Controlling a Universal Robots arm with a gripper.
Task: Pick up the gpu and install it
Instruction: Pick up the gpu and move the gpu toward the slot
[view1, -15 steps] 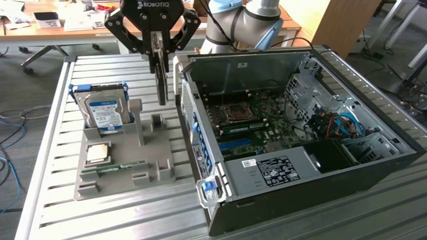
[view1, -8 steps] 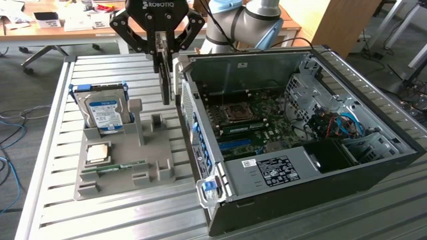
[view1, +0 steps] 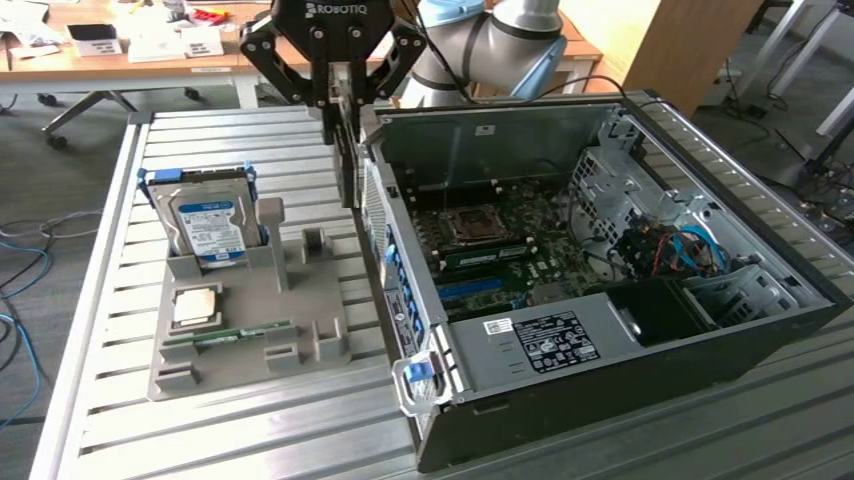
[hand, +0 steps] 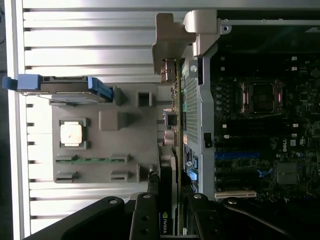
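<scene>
The gpu (view1: 348, 165) is held in the gripper (view1: 344, 95), whose jaws are drawn in to a narrow gap and clamped on the card's two faces. The card is hung upright and edge-on, lifted off the slatted metal table (view1: 267, 430).

In the exterior view it is seen at the far end of the open computer case (view1: 601, 400), just beside the case wall on the exterior view's left, between that wall and the grey fixture tray (view1: 254, 350). Whether the card touches the wall cannot be told.

In the wrist view the gpu (hand: 169, 165) is seen running along the outer edge of the case, its silver bracket at the end away from the gripper (hand: 170, 200).

The motherboard (view1: 494, 240) is exposed inside the case. On the tray are kept a hard drive (view1: 207, 225) standing upright, a CPU chip (view1: 194, 305) and a memory stick (view1: 247, 335).
</scene>
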